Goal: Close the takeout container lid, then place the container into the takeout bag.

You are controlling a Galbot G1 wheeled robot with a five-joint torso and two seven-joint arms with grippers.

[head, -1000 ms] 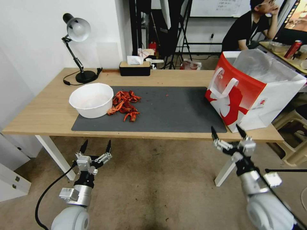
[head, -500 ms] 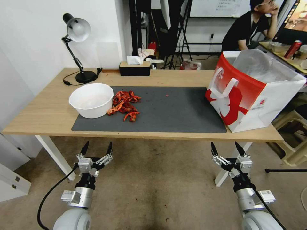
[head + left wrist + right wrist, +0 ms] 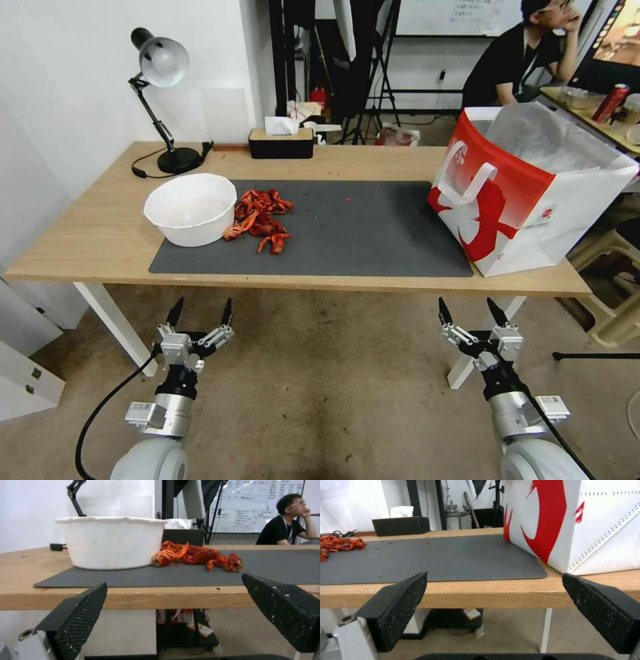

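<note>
While our left gripper and right gripper hang wide open and empty low in the frame, the takeout bag stands upper right; searching for a container we cannot find risks nudging 1 white bowl.

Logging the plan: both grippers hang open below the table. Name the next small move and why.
Probably lean forward and look into the bag: it stands upright, top open, its floor hidden from the head view, while the left gripper and right gripper hang open and empty below the table edge.
</note>
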